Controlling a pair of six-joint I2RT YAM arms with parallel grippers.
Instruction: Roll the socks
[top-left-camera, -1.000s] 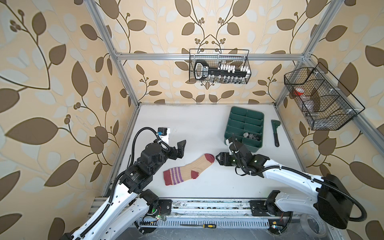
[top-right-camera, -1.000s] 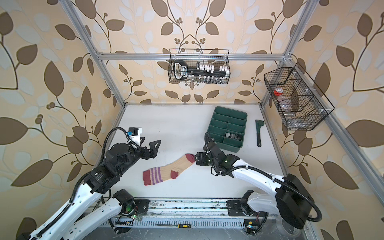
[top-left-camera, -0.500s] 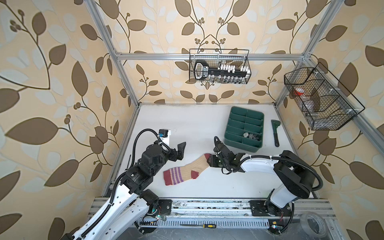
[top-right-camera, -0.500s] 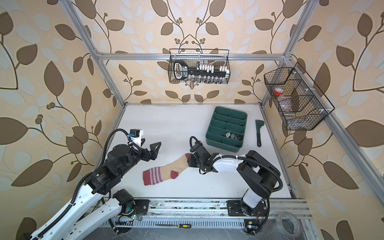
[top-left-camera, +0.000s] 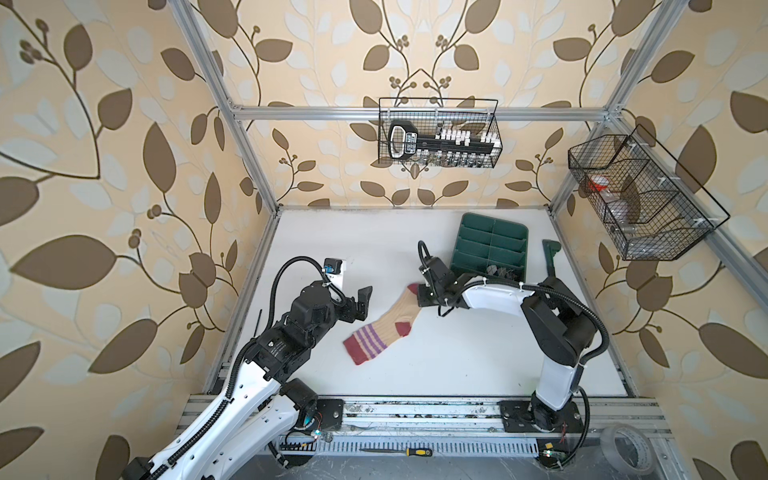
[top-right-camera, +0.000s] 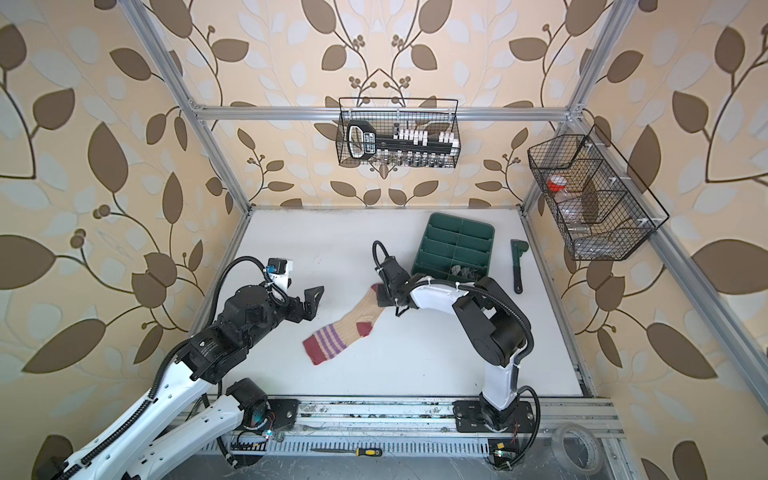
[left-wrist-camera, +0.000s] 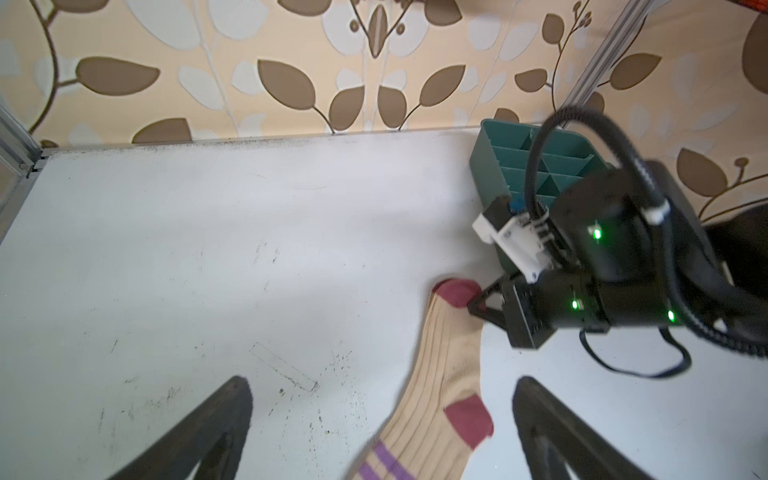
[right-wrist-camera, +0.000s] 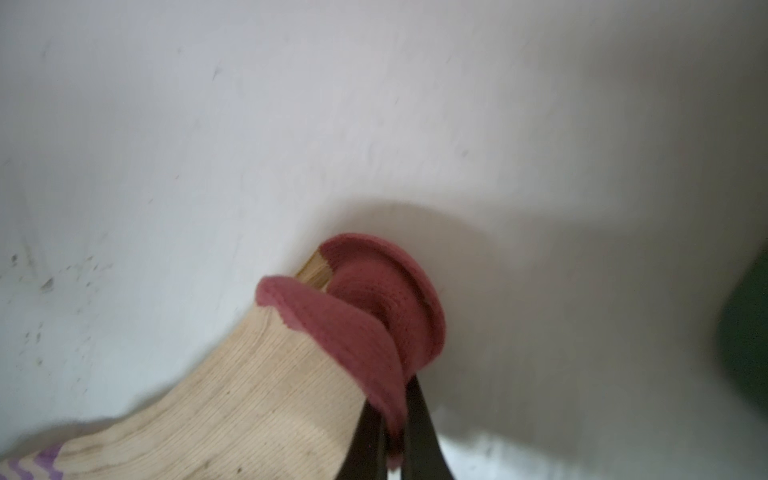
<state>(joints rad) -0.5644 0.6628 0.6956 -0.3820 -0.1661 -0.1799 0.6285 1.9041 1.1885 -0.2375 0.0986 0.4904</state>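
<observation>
In both top views the left end effector (top-left-camera: 362, 301) hangs released beside the beige ribbed fabric sock (top-left-camera: 386, 322), maroon-toed, lying on the white counter (top-left-camera: 457, 365). The right end effector (top-left-camera: 420, 293) pinches its toe edge. That thin bite could slip, or the unpinned sock could drag instead of rolling.

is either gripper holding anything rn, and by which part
The right gripper is pinched shut on the beige sock, gripping it by its maroon toe. The left gripper is open and holds nothing.
</observation>
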